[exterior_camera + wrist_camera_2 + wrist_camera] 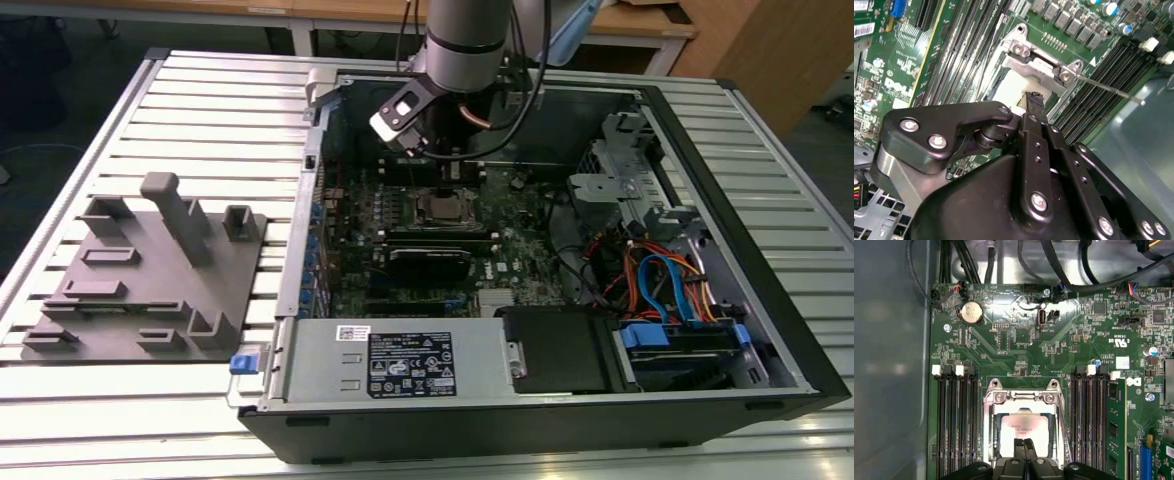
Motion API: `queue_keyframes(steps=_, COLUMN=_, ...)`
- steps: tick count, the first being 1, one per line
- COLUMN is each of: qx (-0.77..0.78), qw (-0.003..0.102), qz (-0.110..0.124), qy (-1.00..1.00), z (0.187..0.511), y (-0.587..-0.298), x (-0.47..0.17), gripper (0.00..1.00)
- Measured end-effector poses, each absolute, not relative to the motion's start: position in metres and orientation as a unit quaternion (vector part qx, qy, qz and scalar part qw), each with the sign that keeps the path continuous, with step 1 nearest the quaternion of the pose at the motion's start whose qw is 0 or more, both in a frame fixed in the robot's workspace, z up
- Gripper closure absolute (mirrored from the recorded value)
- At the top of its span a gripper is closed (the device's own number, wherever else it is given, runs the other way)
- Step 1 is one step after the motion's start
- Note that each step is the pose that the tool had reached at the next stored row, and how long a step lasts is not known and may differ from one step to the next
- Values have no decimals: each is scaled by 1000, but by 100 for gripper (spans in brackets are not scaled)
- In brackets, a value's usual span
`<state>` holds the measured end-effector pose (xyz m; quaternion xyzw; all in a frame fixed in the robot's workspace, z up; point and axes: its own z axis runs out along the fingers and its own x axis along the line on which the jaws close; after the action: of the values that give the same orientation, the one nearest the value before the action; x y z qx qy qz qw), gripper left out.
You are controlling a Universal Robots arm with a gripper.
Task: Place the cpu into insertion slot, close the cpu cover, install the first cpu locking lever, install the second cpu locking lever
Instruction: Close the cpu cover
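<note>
Gripper (pixel 1024 444): black fingertips pressed together, nothing seen between them; in the first wrist view they sit at the edge of the cpu's top; whether they touch it I cannot tell
Arm (pixel 461 40): comes down into the open computer case (pixel 534 430), over the part of the motherboard toward the case's far edge
Cpu (pixel 1024 426): lies flat in the insertion slot (pixel 424 197); its pale metal top shows through the cover's cut-out
Cpu cover (pixel 1024 397): silver frame lying down around the cpu; two screws at its hinge edge in both wrist views
Locking lever (pixel 1109 90): thin silver rod running from the cover's corner out over the memory slots (pixel 956 430); latched or free, I cannot tell
Memory slots: long black rows on both sides of the insertion slot, running alongside it
Coin battery (pixel 971 313): on the motherboard (pixel 1064 350), well apart from the insertion slot, near the board's edge where black cables (pixel 1004 260) pass
Computer case: lies open on its side on the slatted bench (pixel 200 100), toward the exterior view's right
Power supply (pixel 400 362): grey box along the case's near edge
Grey fixture (pixel 147 270): on the bench toward the exterior view's left edge, just beside the case, well apart from the gripper
Wires (pixel 654 285): blue and orange, inside the case at the exterior view's right
</note>
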<state>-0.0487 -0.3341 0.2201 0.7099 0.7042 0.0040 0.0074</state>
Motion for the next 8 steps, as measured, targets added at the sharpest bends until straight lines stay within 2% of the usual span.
queue_keyframes(steps=8, qx=707, qw=7, qz=4, qy=707, z=210, y=-334, x=-60, gripper=90)
